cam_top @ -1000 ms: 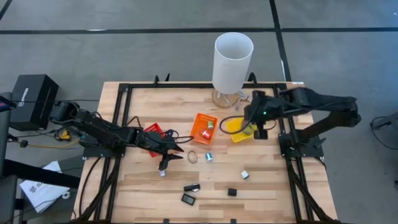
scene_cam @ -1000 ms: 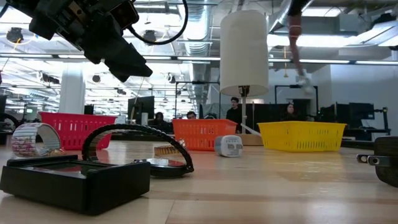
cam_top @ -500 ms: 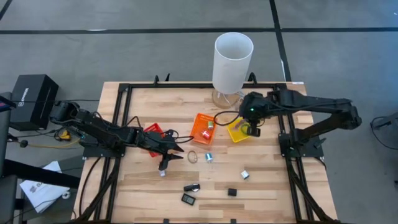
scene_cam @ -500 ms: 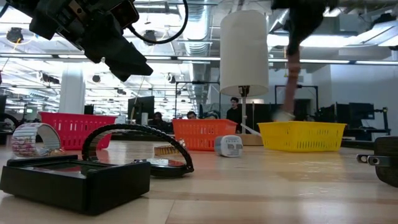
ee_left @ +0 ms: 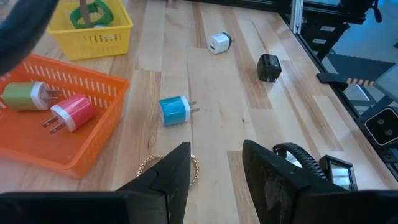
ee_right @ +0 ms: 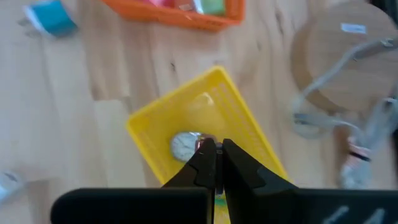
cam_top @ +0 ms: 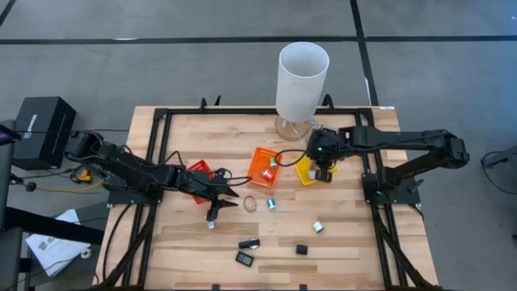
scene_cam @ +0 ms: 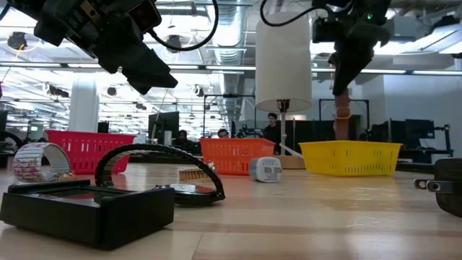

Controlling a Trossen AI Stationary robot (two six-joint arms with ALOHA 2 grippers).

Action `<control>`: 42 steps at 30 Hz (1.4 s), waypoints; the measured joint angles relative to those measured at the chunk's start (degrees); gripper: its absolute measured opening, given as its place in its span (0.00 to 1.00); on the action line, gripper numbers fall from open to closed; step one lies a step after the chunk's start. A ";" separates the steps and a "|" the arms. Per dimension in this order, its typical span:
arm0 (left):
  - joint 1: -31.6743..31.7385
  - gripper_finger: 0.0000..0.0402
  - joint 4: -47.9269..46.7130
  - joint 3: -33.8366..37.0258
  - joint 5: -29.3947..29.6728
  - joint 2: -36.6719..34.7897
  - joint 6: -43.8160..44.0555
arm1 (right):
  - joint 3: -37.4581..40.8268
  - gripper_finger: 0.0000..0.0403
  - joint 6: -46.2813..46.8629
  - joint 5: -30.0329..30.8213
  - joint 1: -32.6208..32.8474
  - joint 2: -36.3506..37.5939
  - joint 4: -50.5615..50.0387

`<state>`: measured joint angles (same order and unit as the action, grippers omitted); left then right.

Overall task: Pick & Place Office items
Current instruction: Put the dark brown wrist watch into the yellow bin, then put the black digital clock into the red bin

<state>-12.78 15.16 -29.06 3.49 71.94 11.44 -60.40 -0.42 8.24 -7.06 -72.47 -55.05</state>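
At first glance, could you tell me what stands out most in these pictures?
A tall white cylinder towers at the table's far edge. Just in front of it, the right end effector hangs over the yellow bin. The orange bin beside it holds a green plug and a red plug.

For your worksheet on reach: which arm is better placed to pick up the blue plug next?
Probably the left: its hand hangs open close by the blue plug, while the right hand is over the yellow bin.
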 joint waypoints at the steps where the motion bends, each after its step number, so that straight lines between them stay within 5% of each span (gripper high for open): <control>1: 0.00 0.35 0.03 0.00 0.00 0.00 0.00 | -0.02 0.01 0.53 -0.84 0.24 0.00 0.69; 9: -0.02 0.35 0.30 0.00 -0.02 0.00 0.00 | -0.01 0.05 3.34 -1.10 0.03 0.00 1.11; 23: 0.00 0.35 0.31 0.00 -0.07 0.00 0.00 | -0.02 0.26 5.57 -0.24 -1.32 0.00 0.01; 29: -0.01 0.35 0.37 0.00 -0.08 0.00 0.00 | -0.02 0.34 6.25 -0.46 -0.39 0.00 7.71; 42: -0.33 0.35 0.51 0.02 -0.28 0.00 0.00 | -0.02 0.37 2.99 -1.35 4.74 0.00 15.13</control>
<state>-13.10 15.67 -29.04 3.20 71.94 11.44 -60.42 2.57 6.90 -2.32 -72.47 -39.92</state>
